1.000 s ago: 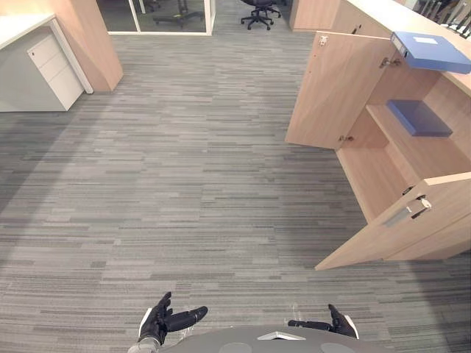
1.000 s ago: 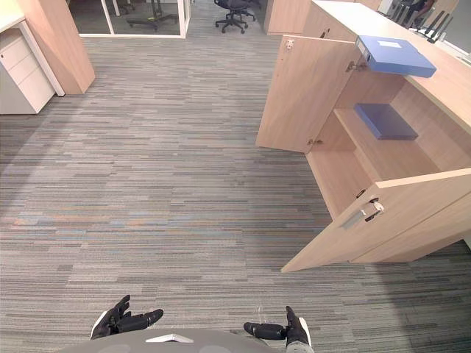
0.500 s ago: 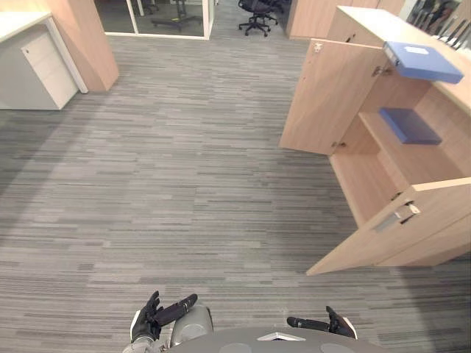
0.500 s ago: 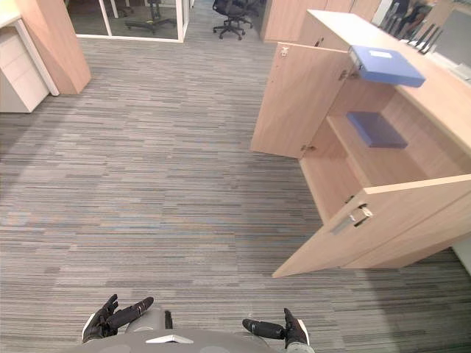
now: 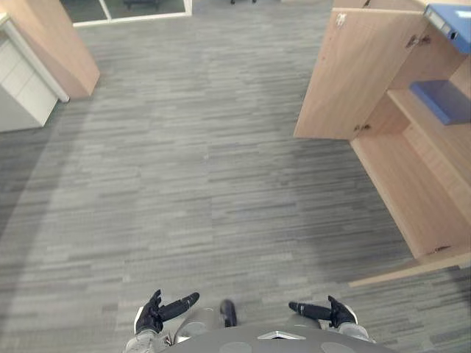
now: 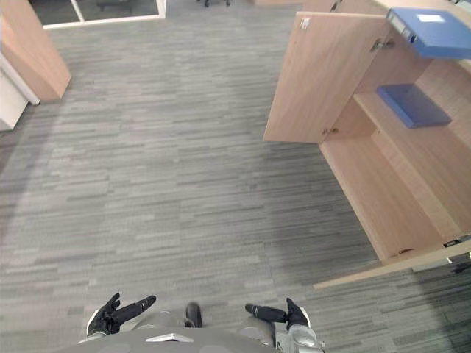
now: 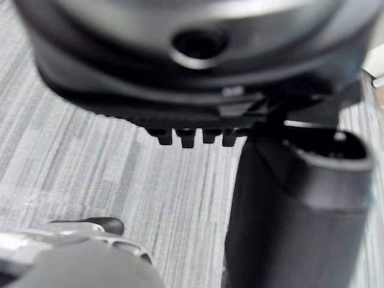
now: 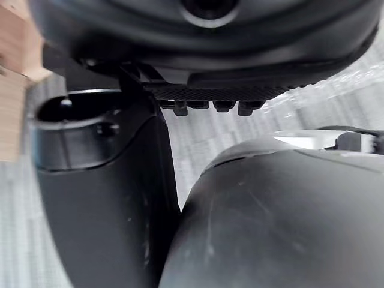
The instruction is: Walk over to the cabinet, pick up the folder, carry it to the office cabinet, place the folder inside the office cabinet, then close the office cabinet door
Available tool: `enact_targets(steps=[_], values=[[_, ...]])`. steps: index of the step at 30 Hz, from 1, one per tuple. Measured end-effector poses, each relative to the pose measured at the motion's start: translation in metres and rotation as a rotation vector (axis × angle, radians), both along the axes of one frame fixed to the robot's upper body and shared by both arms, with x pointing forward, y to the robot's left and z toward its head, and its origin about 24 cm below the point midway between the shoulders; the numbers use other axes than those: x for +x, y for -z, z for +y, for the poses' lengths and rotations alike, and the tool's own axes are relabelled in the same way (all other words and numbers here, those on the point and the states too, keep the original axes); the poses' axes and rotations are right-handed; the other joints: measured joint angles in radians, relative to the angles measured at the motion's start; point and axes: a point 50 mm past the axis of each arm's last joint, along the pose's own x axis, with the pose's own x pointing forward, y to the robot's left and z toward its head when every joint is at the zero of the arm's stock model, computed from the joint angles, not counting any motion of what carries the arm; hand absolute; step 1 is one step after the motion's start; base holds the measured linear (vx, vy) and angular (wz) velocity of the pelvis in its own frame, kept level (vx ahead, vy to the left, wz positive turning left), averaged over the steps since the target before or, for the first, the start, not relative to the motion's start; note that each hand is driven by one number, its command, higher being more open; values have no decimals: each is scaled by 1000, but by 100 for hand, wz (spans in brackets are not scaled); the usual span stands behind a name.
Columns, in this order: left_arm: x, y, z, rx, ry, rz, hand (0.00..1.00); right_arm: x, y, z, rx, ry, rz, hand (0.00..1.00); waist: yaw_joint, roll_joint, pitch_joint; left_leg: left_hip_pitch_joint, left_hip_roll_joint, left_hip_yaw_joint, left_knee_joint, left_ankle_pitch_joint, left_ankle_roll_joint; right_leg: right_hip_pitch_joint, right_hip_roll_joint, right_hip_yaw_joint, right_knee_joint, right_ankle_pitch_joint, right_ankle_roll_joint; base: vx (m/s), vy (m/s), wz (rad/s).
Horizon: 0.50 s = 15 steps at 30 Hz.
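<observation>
A blue folder (image 6: 430, 33) lies flat on top of the wooden office cabinet (image 6: 397, 191) at the far right. A second blue folder (image 6: 412, 104) rests on the shelf inside. Both cabinet doors stand open: the far door (image 6: 316, 81) swings out toward the room, and the near door (image 6: 390, 266) shows as an edge low on the right. My left hand (image 5: 158, 312) and right hand (image 5: 327, 312) hang low in front of me, far from the cabinet. Their fingers are straight and both are empty.
Grey striped carpet (image 5: 199, 169) stretches between me and the cabinet. A wooden partition (image 5: 51, 44) and a white drawer unit (image 5: 18, 88) stand at the upper left. A glass wall's base (image 5: 125, 9) runs along the far edge.
The camera has moved forward and tipped down, so the cabinet sits closer and further right. Both hands stay low and empty as before.
</observation>
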Motion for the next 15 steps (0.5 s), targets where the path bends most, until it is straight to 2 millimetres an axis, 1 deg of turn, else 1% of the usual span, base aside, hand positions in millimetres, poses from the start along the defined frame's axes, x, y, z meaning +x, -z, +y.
enact_targets(steps=[1,2,3,4,5,6,7,8,9,10,11,12,13,14,15], values=[[1,1,-1,0,29,13,100,3,-1,-1,-9,-6,-14,100,-11,14,4,53,3,-11,-31,-1,-1,-27,-7,-96,55,-37,-26,363,135,7],[7,1,-1,18,81,10,100,9,-3,1,-10,-8,-35,100,-20,11,8,100,11,-14,-58,-1,-1,-45,15,-184,-18,-85,-6,353,105,9],[8,0,-1,19,86,8,100,10,-3,1,-10,-7,-37,100,-21,12,9,105,14,-13,-61,-1,-1,-46,23,-197,-49,-92,-2,316,38,9],[9,0,-1,19,93,1,100,12,-3,2,-10,-4,-40,100,-24,12,10,121,21,-10,-63,-7,-12,-58,55,-227,-187,-108,17,239,-30,-2],[9,0,-2,19,94,-2,100,13,-4,3,-8,-1,-43,100,-24,15,12,136,31,-5,-68,-15,-24,-70,88,-232,-334,-104,23,225,-51,-3],[9,1,-2,19,94,-1,100,13,-4,2,-7,4,-44,100,-24,16,12,141,37,-2,-75,-20,-32,-76,105,-232,-412,-95,32,214,-89,-7],[8,2,-2,18,92,6,100,14,-4,3,-5,16,-48,100,-21,17,18,156,50,9,-89,-31,-47,-77,142,-225,-576,-59,63,196,-132,-16],[4,3,0,23,86,23,100,15,-3,5,1,23,-41,100,-18,10,23,169,60,22,-95,-42,-66,-72,169,-214,-713,-8,78,190,-155,-24],[3,3,1,26,83,30,100,14,-2,6,2,24,-39,100,-15,6,24,175,65,29,-92,-50,-79,-69,179,-203,-766,18,79,203,-221,-38],[-3,4,4,32,71,49,100,13,-2,8,8,27,-38,100,-16,-3,28,194,73,37,-90,-69,-104,-68,196,-174,-827,73,76,178,-214,-37],[-6,6,4,40,73,67,100,12,-1,9,12,35,-36,100,-17,-5,30,204,87,45,-79,-88,-123,-61,213,-165,-832,132,68,260,-303,-35],[-7,7,3,46,85,79,100,11,-1,8,15,42,-33,100,-20,-7,28,209,107,45,-70,-106,-144,-53,233,-163,-831,164,48,283,-323,-21],[-6,7,2,44,89,80,100,11,-1,6,19,58,-36,100,-21,14,29,214,142,45,-74,-125,-168,-53,268,-174,-826,150,9,391,-431,-8],[1,7,-3,33,94,66,100,9,-1,1,18,83,-37,100,-21,33,38,222,185,32,-82,-136,-188,-51,307,-195,-811,115,-18,275,-299,0],[1,7,-4,31,93,66,100,9,-1,1,17,87,-37,100,-21,35,38,222,193,28,-83,-138,-192,-51,315,-200,-807,105,-20,259,-282,13]])
